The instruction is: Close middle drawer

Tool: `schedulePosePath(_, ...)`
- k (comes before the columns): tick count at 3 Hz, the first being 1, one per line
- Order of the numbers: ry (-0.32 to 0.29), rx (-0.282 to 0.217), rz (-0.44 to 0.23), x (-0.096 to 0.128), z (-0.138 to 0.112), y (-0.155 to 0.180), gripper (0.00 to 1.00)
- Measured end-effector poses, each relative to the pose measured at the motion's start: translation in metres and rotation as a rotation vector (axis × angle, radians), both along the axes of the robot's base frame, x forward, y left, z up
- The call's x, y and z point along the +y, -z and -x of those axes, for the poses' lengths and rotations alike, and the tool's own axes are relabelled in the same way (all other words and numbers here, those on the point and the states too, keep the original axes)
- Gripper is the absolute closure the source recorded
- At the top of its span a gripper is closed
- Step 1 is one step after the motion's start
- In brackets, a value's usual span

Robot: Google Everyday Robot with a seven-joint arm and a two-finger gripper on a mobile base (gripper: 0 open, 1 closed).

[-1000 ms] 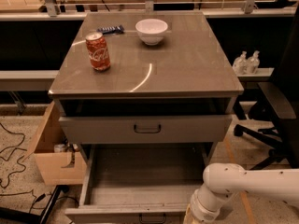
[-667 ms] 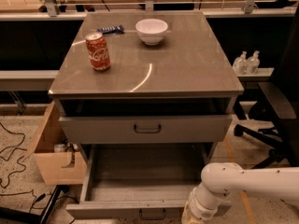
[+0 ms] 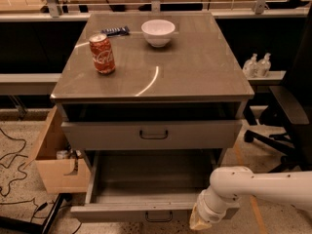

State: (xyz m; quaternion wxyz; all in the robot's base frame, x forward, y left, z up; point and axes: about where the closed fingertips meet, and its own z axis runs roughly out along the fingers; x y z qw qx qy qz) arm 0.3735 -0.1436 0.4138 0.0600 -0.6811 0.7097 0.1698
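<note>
Two drawers stand open in the grey-brown metal bench: the upper drawer a little, the middle drawer pulled far out below it, a wide tray with a low front and small dark loop handle. One red can, one round white bowl and one dark wrapper sit on the glossy top. The hand, on a smooth white arm, is at the middle drawer's right front corner; its grip I cannot tell.

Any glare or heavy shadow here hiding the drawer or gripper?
Camera view: a curved glare streak crosses the cabinet top beside the Coca-Cola can; the recess under that top is in deep shadow; the open middle drawer is dim inside but readable; the gripper, at that drawer's front right end near the bottom edge, is well lit.
</note>
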Motion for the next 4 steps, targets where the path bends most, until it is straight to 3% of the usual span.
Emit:
schedulePosePath(2,0.046,-0.052,-0.015,-0.008,-0.034,0.004,1.00)
schedulePosePath(4,0.039,-0.054,-0.101,-0.004,-0.065,0.010,1.00)
